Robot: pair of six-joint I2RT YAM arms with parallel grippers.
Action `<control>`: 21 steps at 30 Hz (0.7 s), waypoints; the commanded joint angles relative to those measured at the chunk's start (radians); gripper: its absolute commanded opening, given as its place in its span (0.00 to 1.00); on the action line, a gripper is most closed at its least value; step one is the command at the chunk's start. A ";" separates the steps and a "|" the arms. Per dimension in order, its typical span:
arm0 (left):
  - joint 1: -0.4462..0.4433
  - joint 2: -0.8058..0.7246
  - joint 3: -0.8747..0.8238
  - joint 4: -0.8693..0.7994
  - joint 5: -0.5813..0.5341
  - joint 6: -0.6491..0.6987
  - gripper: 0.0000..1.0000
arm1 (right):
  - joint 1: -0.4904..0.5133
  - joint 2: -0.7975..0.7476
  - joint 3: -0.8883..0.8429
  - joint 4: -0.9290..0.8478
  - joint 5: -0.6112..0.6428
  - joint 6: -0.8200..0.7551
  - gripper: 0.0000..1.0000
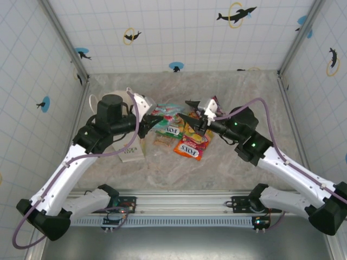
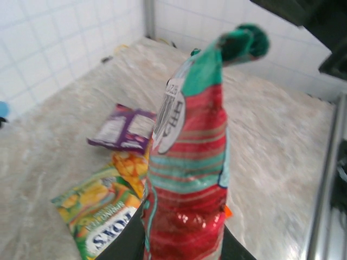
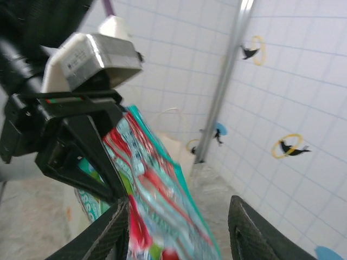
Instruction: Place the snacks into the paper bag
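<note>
My left gripper [image 2: 184, 245] [image 1: 158, 118] is shut on the lower end of a red and teal striped snack packet [image 2: 190, 162], which stands up between its jaws. The packet's far end lies between the fingers of my right gripper [image 3: 179, 233] [image 1: 191, 115], which stands open, the packet [image 3: 157, 216] close to its left finger [image 3: 103, 235]. More snacks lie on the table: a green-yellow FOX'S pack [image 2: 97, 211], a purple packet [image 2: 122, 127], a red-orange FOX'S pack [image 1: 190, 147] and a small clear one [image 1: 161, 141]. The cream paper bag [image 1: 132, 151] lies under my left arm.
The marble-patterned table [image 1: 227, 86] is walled by white tiled panels with metal corner posts [image 1: 65, 38]. The two grippers meet above the pile of packets at mid-table. Bare tabletop lies at the back and the far right.
</note>
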 commanded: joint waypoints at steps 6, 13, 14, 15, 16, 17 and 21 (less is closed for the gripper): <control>-0.005 -0.008 0.085 0.372 -0.293 -0.208 0.10 | -0.012 0.018 -0.040 0.110 0.063 0.096 0.51; -0.004 -0.004 0.094 0.542 -0.547 -0.201 0.10 | -0.011 0.058 -0.041 0.114 0.044 0.108 0.52; -0.004 -0.008 0.089 0.562 -0.582 -0.190 0.10 | -0.010 0.059 -0.041 0.115 0.043 0.108 0.52; -0.005 -0.012 0.085 0.583 -0.616 -0.177 0.10 | -0.010 0.061 -0.043 0.115 0.043 0.108 0.52; -0.004 -0.016 0.083 0.596 -0.643 -0.167 0.10 | -0.010 0.062 -0.045 0.114 0.043 0.109 0.52; -0.005 -0.022 0.081 0.605 -0.670 -0.152 0.10 | -0.011 0.065 -0.045 0.114 0.041 0.109 0.52; -0.004 -0.044 0.055 0.670 -0.729 -0.101 0.09 | -0.008 0.076 -0.045 0.105 0.036 0.111 0.52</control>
